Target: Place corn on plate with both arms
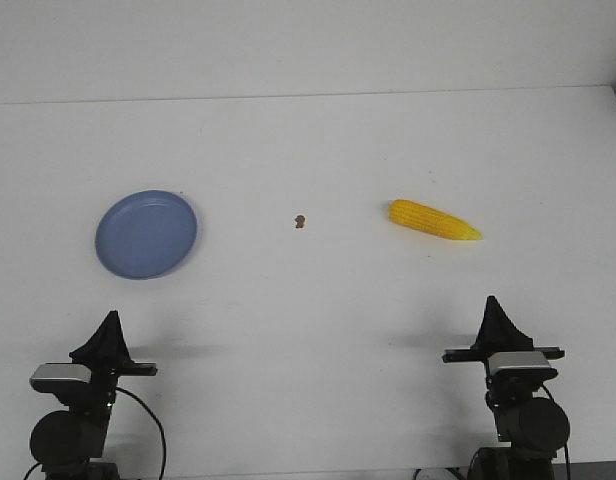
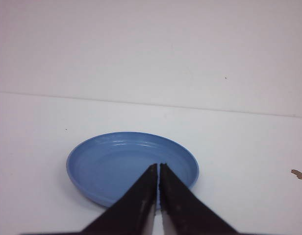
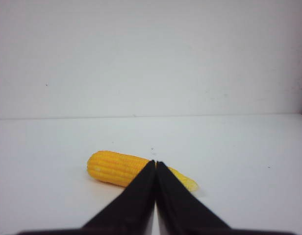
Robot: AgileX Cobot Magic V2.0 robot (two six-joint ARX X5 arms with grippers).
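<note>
The corn (image 1: 434, 220) lies on the white table (image 1: 318, 330), on the right half, its thick end toward the middle and its pointed tip toward the right edge, slightly nearer the robot. The plate (image 1: 146, 234) sits flat on the left half, well apart from the corn. Between the 2, near the table's middle, is a small brown speck (image 1: 300, 221).

Both arms are at the near edge of the table, neither touching anything. The left gripper (image 1: 111, 322) points forward toward the plate, with bare table between its tip and the plate's near rim. The right gripper (image 1: 493, 306) points forward toward the corn, also well short of it.

In the left wrist view, the left gripper (image 2: 158, 166) has its 2 fingers pressed together with only a thin slit between them, holding nothing; the plate (image 2: 107, 161) lies just beyond the tips and the speck (image 2: 298, 174) is off to one side. In the right wrist view, the right gripper (image 3: 155, 163) is likewise closed to a thin seam and empty, with the corn (image 3: 116, 167) lying crosswise beyond its tips, partly hidden behind them.
</note>
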